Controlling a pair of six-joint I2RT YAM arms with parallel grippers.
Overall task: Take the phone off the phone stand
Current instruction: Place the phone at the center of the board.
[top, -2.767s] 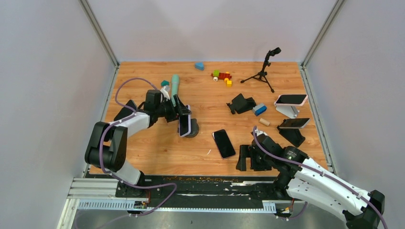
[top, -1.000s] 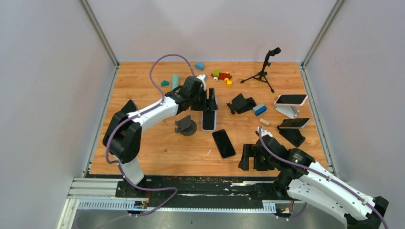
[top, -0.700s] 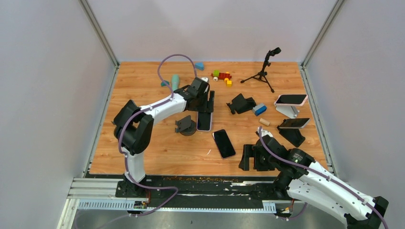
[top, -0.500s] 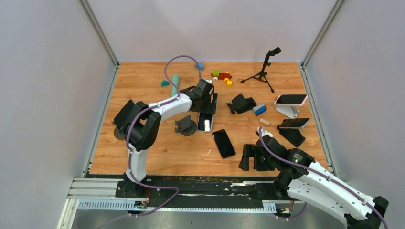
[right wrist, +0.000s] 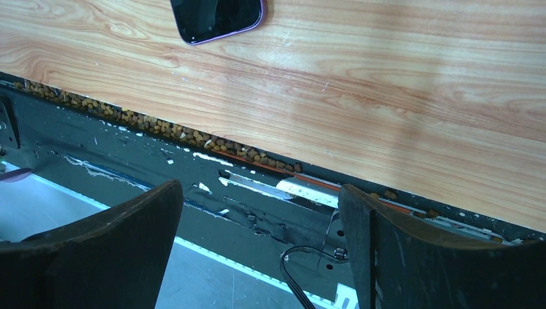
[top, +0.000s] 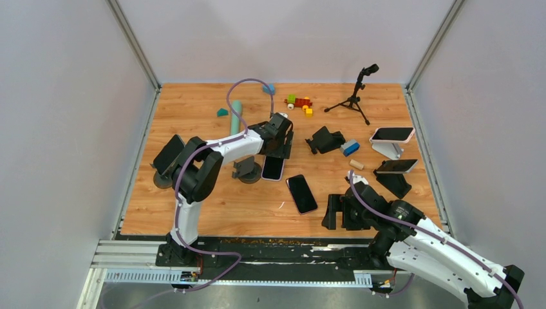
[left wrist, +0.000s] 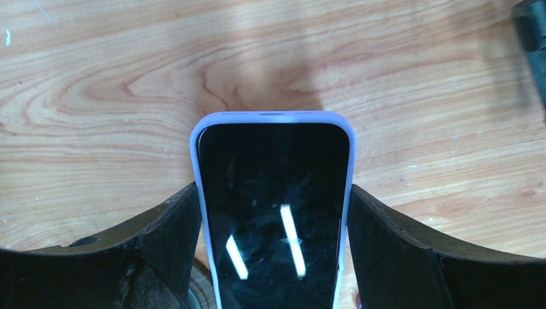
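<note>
my left fingers clamp the lilac-cased phone low over the table, just beside the empty phone stand; my right fingers gape idle, and releasing it tilted could let it slap down or clip the stand.

We see the overhead view bright and evenly lit from above, sharp across the wooden table, with only short, soft shadows beneath the arms. In the left wrist view, two white streaks of glare cross the dark screen of the phone, and a faint grey shadow lies on the wood in the upper middle. The left gripper's fingers look soft at the lower corners. In the right wrist view the grain is crisp, a dim band crosses the upper right, and the right gripper's fingers are nearly black and blurred.
</note>
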